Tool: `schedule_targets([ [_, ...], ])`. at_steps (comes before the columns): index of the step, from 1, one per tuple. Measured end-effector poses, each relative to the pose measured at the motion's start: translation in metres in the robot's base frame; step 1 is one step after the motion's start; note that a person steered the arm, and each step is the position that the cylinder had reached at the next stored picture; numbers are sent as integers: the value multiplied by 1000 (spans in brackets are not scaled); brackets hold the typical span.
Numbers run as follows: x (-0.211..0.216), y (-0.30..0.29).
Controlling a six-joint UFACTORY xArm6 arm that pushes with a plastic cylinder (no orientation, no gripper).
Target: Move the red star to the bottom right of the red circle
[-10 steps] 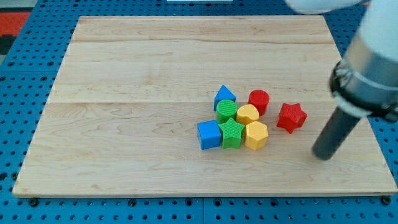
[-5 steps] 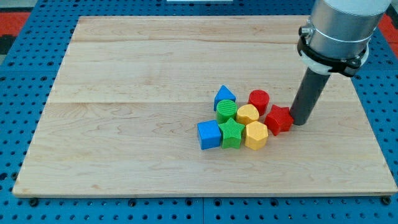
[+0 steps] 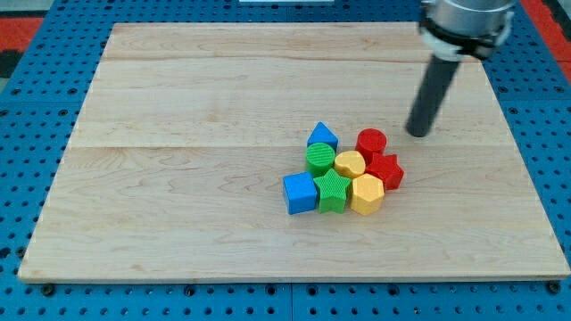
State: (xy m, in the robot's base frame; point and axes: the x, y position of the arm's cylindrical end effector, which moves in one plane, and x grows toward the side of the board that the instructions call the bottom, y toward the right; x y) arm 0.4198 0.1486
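Note:
The red star [image 3: 385, 170] sits just below and to the right of the red circle [image 3: 371, 143], touching it and the yellow hexagon [image 3: 367, 193]. My tip [image 3: 417, 133] is to the right of the red circle and above and to the right of the red star, apart from both. The dark rod rises toward the view's top right.
A tight cluster lies left of the red blocks: a blue triangle [image 3: 322, 136], a green circle [image 3: 321, 158], a yellow block [image 3: 350, 164], a blue cube [image 3: 300, 193] and a green star [image 3: 332, 191]. The wooden board [image 3: 178, 134] ends near the view's right.
The red star was pushed left from open board into the cluster, under the red circle. My tip came in from the lower right, pushed it, then drew back up and to the right.

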Motion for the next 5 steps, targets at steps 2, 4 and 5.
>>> schedule_targets([
  [2, 3, -14],
  [4, 1, -14],
  [5, 0, -14],
])
